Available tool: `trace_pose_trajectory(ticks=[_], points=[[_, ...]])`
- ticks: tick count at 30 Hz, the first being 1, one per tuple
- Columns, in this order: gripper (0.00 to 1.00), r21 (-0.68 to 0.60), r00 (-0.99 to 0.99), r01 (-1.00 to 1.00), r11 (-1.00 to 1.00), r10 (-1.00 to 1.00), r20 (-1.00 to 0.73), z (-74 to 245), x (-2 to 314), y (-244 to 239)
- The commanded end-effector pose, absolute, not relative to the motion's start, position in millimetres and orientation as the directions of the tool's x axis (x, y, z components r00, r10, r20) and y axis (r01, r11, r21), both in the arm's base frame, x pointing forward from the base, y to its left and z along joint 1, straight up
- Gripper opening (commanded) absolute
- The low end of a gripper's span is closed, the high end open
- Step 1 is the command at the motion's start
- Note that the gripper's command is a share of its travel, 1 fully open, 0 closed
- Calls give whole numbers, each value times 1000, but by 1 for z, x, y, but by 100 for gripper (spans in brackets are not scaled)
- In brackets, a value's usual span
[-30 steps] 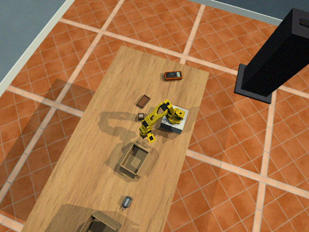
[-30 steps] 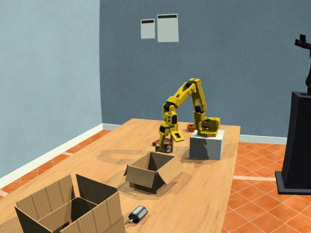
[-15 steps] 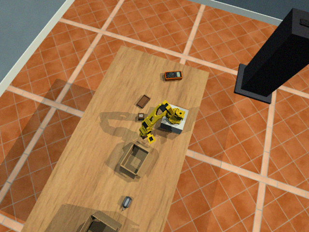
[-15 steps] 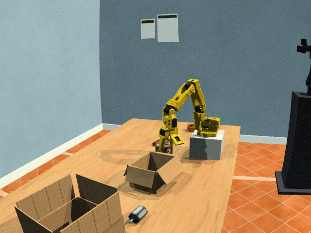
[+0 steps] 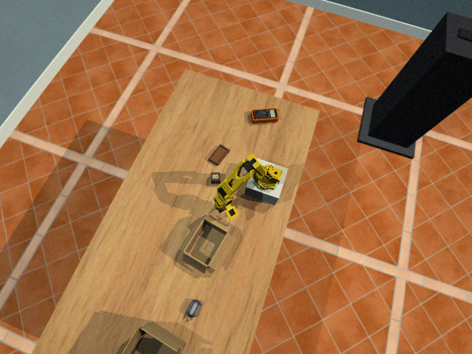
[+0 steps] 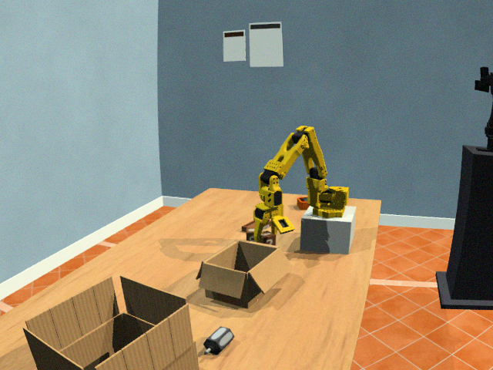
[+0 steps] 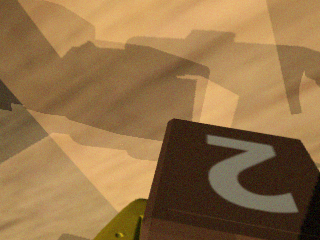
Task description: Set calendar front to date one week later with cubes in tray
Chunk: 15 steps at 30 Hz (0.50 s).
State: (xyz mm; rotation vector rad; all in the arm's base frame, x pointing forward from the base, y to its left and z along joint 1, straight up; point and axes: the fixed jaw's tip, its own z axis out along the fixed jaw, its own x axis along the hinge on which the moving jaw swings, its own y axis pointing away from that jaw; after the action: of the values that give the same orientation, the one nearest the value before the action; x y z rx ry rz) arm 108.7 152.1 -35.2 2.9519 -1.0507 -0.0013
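My gripper is shut on a dark brown cube whose face towards the wrist camera bears a pale 2. It holds the cube just above the table, close to the far edge of an open cardboard box. In the exterior view the held cube shows between the yellow fingers. A second brown cube with an 8 on top sits on the table, left of the arm. The brown tray lies empty beyond it. The month's name is too small to read.
The arm stands on a grey block. An orange multimeter lies at the far end. A small grey device and a larger cardboard box are at the near end. A black pillar stands off the table.
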Motion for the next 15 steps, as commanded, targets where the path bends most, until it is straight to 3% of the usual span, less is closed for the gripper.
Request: trace_pose_trajectory(ticks=[1,15], points=[[0,20,776,-631,-776,-631,1,-38,105,151],[0,20,776,-631,-776,-631,1,-44,105,150]])
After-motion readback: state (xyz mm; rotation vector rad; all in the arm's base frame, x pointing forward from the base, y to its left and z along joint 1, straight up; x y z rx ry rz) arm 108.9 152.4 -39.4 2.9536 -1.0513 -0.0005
